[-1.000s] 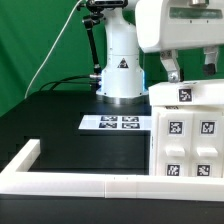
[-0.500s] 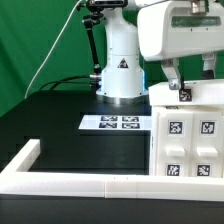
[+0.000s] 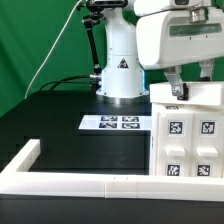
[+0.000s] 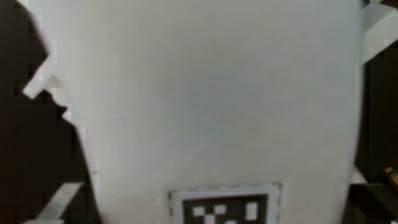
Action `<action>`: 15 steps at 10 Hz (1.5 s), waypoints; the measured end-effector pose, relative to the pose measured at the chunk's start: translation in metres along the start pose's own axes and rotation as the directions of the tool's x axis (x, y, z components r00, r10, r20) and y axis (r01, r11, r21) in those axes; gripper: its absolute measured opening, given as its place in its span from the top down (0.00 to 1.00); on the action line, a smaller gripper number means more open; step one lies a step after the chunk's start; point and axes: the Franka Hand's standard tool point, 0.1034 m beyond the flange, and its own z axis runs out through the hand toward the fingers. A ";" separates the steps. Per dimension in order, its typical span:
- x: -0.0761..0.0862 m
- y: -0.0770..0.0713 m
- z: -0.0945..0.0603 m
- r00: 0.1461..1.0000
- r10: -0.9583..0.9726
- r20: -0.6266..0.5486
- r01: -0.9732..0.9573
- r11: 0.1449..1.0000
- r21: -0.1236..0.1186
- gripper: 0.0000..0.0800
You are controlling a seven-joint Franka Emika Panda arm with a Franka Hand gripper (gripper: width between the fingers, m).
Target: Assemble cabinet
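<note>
The white cabinet (image 3: pixel 190 135) stands at the exterior view's right, its front covered in black-and-white tags. My gripper (image 3: pixel 188 88) hangs directly over its top part, with a finger (image 3: pixel 172 88) down at the top edge. The fingers are spread wide on either side of that part. In the wrist view a white cabinet panel (image 4: pixel 205 100) fills the picture, with one tag (image 4: pixel 228 205) at its edge. A finger (image 4: pixel 59 200) shows on each side of it. I cannot see any contact between the pads and the part.
The marker board (image 3: pixel 115 123) lies flat on the black table in front of the robot base (image 3: pixel 120 70). The long white rail frame (image 3: pixel 80 185) borders the near edge and the exterior view's left. A green backdrop stands behind.
My gripper has come down toward the cabinet's top part and now covers the tag on top that showed before. The cabinet has not moved.
</note>
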 end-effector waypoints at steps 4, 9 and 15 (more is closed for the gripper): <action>0.000 0.000 0.000 0.977 0.214 -0.002 -0.214 0.977 -0.001 0.30; 0.002 -0.002 0.002 0.725 0.689 -0.014 -0.689 0.725 -0.001 0.30; 0.003 0.000 0.001 0.328 0.944 -0.040 -0.944 0.329 0.022 0.30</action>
